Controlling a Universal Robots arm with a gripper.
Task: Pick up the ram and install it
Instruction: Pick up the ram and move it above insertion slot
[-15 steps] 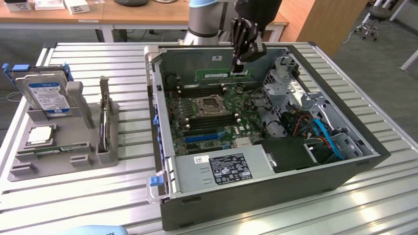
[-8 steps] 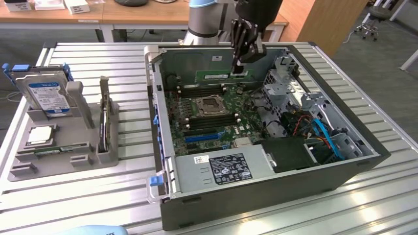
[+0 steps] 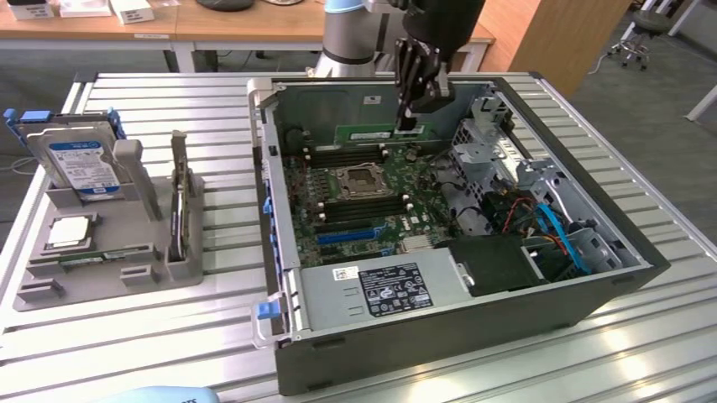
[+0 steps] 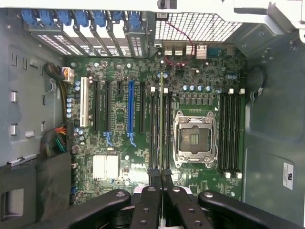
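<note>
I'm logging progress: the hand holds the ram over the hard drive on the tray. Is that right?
No. The hand holds the ram over the motherboard inside the open case, not over the hard drive on the tray. The exterior view shows this.

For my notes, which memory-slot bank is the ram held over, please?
The bank between processor socket and blue slot; the other bank lies beyond it.

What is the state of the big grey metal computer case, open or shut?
Open: the grey metal computer case has no cover on its upward side, so the green motherboard inside lies in plain sight.
</note>
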